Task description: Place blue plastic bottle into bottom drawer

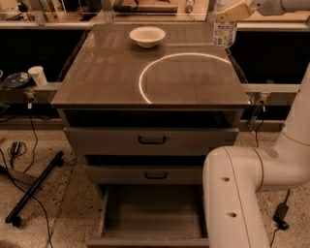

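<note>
At cabinet's (97, 82) far right corner, arm's (286, 6) claw (224, 15) overlaps blue plastic bottle (224, 35).

Speckled terrazzo floor (72, 193) under warm, dim light

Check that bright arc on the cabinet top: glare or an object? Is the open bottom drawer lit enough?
Camera view: the arc looks like a flat reflection on the cabinet top, casting no shadow; the bottom drawer is dim but its floor shows; the gripper sits top right at the blue plastic bottle.
</note>
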{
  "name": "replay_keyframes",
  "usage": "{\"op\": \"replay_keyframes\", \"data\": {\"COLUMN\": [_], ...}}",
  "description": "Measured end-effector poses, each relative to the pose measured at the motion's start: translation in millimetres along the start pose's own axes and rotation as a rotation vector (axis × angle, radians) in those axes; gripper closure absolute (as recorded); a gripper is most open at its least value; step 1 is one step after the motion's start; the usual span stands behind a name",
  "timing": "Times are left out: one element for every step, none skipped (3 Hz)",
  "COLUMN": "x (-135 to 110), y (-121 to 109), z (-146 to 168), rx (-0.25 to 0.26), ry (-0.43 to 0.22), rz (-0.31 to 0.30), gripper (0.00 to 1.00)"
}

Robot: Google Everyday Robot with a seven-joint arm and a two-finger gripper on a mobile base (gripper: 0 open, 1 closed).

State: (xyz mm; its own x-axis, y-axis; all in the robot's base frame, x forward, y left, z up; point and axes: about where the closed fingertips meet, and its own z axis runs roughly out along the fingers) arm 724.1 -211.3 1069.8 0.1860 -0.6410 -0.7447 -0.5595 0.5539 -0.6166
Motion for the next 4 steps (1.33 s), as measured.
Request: {"op": "replay_keyframes", "data": {"x": [0.0,-1.9,-5.8,-5.5], "y": [0.0,-2.7,-7.8,-3.4], "z": [0.0,-7.3,-29.1,-50.6], "rx": [0.0,0.027,0.077,0.134], "ry": [0.0,-0.025,-0.035,-0.026], "rz": [0.0,0.018,0.03,0.046], "gripper": [1.0,1.0,1.0,1.0]}}
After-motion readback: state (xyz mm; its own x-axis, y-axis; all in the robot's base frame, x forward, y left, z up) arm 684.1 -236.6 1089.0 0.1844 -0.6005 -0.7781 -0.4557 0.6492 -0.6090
